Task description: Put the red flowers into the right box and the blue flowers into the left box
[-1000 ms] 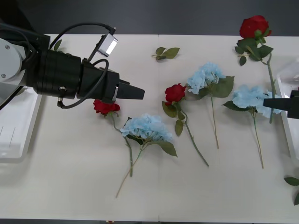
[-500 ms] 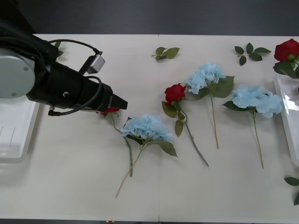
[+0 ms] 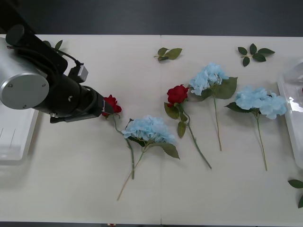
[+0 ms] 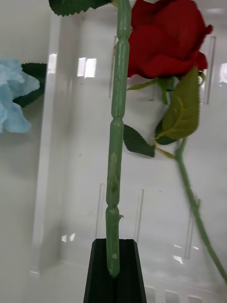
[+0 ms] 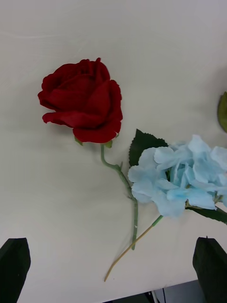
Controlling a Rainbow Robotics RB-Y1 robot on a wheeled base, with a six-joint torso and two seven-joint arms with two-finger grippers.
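Red rose (image 4: 166,38) gripped by its stem in closed right pincer (image 4: 112,272), hanging over the right box (image 4: 71,199). Second red rose (image 5: 82,100) lying on white desk (image 3: 71,179) beside a blue flower (image 5: 182,182), under wide-open left pincer (image 5: 111,265). Left box (image 3: 14,137) at desk's left edge.

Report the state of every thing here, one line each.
Left tool: open, above the left red rose, which lies on the table.
Right tool: shut on a rose stem, over the right box.
Boxed rose: lying in the right box.
Middle rose: lying on the table.
Blue flowers: three, lying on the table.
Left box: no flowers in its visible part.
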